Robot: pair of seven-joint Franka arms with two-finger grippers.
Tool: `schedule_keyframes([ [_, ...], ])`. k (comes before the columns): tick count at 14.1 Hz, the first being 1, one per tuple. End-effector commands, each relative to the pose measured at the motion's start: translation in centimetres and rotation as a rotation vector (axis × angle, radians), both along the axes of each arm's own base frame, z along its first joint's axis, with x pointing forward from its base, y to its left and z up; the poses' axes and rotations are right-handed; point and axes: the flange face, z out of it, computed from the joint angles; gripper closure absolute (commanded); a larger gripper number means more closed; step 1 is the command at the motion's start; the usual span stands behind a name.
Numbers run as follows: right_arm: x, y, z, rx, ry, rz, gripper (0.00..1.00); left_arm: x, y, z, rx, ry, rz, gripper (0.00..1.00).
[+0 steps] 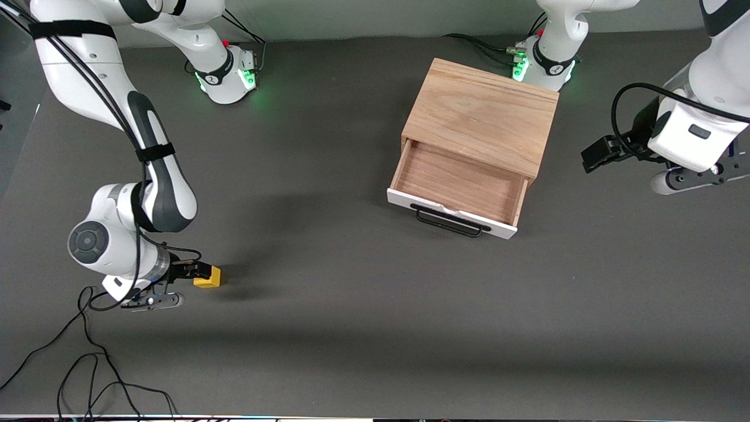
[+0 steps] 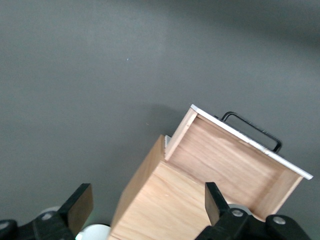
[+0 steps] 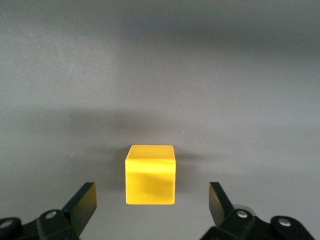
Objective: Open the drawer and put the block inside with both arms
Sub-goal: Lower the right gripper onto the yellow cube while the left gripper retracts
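Looking at my right gripper (image 3: pixel 150 210) spread above the block (image 3: pixel 150 174) on the table, well apart from the open drawer (image 1: pixel 457 184), I'd pinch its flat sides since it seems light and rigid, while my left gripper (image 2: pixel 145 207) waits spread over the box (image 1: pixel 486 111)

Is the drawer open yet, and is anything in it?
Open and empty: the drawer is pulled out of the wooden box, its bare wood floor showing; the block sits on the table.
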Motion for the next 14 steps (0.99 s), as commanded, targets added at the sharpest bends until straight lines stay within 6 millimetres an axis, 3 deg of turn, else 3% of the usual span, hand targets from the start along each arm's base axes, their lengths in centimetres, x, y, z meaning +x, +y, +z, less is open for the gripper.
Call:
schedule_keyframes([
  [1, -0.8, -0.1, -1.3, 0.031, -0.008, -0.044, 0.0, -0.3, -0.3, -0.8, 0.025, -0.004, -0.086, 0.0],
  [6, -1.9, -0.7, -4.6, 0.021, -0.042, -0.055, 0.0, -0.2, -0.2, -0.6, 0.015, -0.008, -0.102, 0.0],
  [14, -1.6, -0.8, -5.5, 0.032, -0.066, -0.066, 0.06, -0.5, 0.6, -0.2, 0.013, -0.02, -0.136, 0.0],
])
